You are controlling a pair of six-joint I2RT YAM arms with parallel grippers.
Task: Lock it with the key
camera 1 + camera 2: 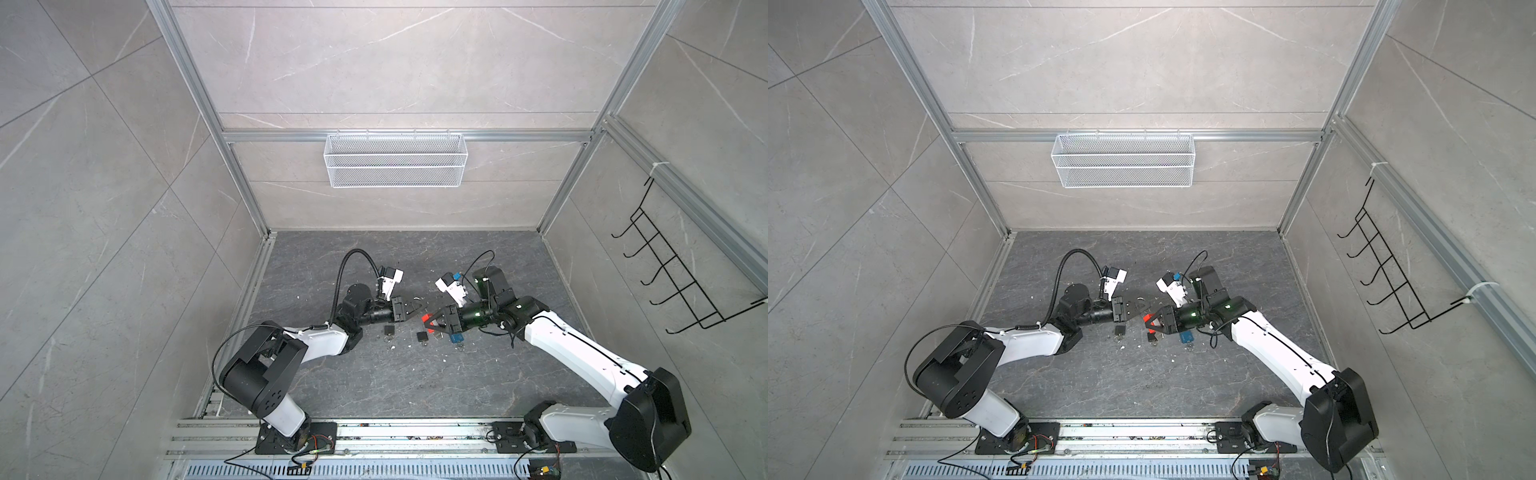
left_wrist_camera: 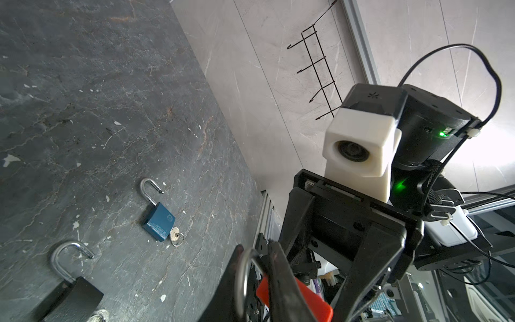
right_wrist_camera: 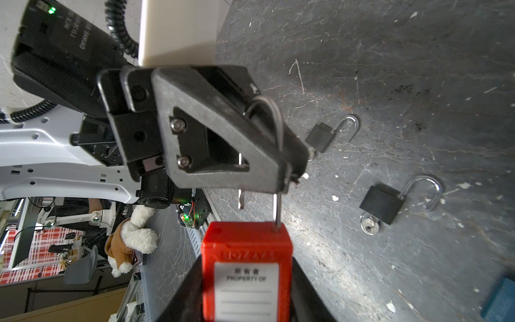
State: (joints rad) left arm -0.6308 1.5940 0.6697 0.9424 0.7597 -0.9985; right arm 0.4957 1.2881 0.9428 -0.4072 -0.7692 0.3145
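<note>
Holding entry: red padlock (image 3: 246, 267), carried above the tabletop (image 3: 390, 69) between both arms. Right jaws grip its body to steady it. Left jaws pinch closed on the raised shackle (image 3: 279, 131), probably to press it home. Its key cannot be seen. Lying open on the tabletop: blue padlock (image 2: 158, 223), black padlock (image 3: 381, 203), second black padlock (image 3: 320, 136).

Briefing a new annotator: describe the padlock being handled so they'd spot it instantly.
Find the dark table, where the grippers meet. The red padlock hangs off the surface: body in the right gripper, shackle in the left gripper. Unlike the black padlocks and blue padlock lying flat, it is red with a white label.
</note>
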